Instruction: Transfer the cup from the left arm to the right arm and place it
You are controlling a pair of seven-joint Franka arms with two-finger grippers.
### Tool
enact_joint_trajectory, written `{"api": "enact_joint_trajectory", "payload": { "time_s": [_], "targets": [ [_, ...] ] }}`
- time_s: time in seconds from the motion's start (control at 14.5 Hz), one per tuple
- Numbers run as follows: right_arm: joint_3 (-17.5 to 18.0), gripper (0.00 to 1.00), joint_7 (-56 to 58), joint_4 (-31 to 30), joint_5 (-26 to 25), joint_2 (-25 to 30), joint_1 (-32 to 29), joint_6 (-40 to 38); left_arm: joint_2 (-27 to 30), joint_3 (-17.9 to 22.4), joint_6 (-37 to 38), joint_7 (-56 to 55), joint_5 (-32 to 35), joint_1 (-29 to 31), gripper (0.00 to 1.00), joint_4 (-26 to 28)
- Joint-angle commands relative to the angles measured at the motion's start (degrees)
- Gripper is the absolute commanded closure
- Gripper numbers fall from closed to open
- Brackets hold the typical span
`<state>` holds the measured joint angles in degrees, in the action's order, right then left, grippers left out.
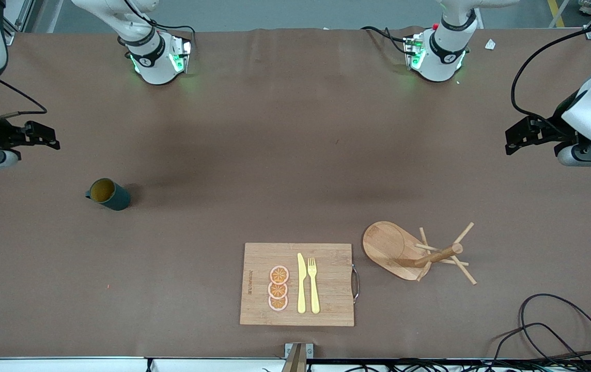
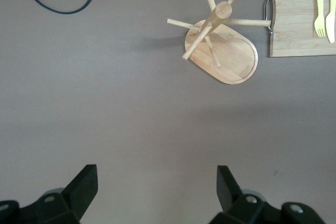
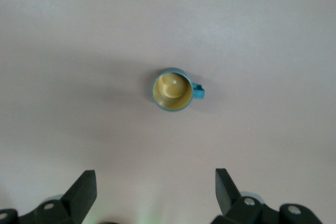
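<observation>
The cup is a small dark teal mug with a tan-yellow inside. It stands upright on the brown table toward the right arm's end, its handle turned toward that end. It also shows in the right wrist view, well clear of the fingers. My right gripper is open and empty, up in the air over bare table close to the cup. My left gripper is open and empty, up over bare table at the left arm's end.
A wooden board with a yellow knife, a fork and orange slices lies near the front edge. A wooden mug tree stands beside it toward the left arm's end. Black cables lie at that front corner.
</observation>
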<state>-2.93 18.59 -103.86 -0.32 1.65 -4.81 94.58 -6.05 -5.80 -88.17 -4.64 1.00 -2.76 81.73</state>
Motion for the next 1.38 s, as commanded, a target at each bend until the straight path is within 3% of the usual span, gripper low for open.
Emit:
{"api": "enact_joint_trajectory", "payload": {
  "time_s": [0.0, 0.34, 0.62, 0.89, 1.17, 1.31],
  "targets": [
    [0.39, 0.00, -5.84, 3.56, 0.06, 1.34, 0.06, -5.09, 0.25, -0.26, -0.07, 1.12, 0.85, 0.30, 0.00, -0.52],
    [0.39, 0.00, -14.35, 10.24, -0.47, 1.08, 4.44, -13.26, 0.16, -0.17, 0.01, 0.95, 0.76, 0.30, 0.00, -0.52],
    [0.21, 0.00, -14.73, 11.56, -0.56, 0.99, 5.25, -14.34, 0.25, -0.17, 0.01, 1.04, 0.76, 0.38, 0.00, -0.52],
    [-0.14, 0.00, -14.73, 20.25, -0.82, -2.26, 4.28, -19.96, 0.16, -0.17, 0.01, 0.95, 0.67, 0.30, 0.00, -0.52],
    [-0.14, 0.00, -14.73, 19.92, 0.23, -2.18, 3.58, -20.66, 0.25, -0.17, 0.01, 1.12, 0.59, 0.38, 0.00, -0.44],
    [-0.14, 0.00, -14.55, 16.52, 0.23, -0.96, 3.58, -18.49, 0.25, -0.09, 0.01, 1.12, 0.59, 0.30, 0.00, -0.52]
  ]
}}
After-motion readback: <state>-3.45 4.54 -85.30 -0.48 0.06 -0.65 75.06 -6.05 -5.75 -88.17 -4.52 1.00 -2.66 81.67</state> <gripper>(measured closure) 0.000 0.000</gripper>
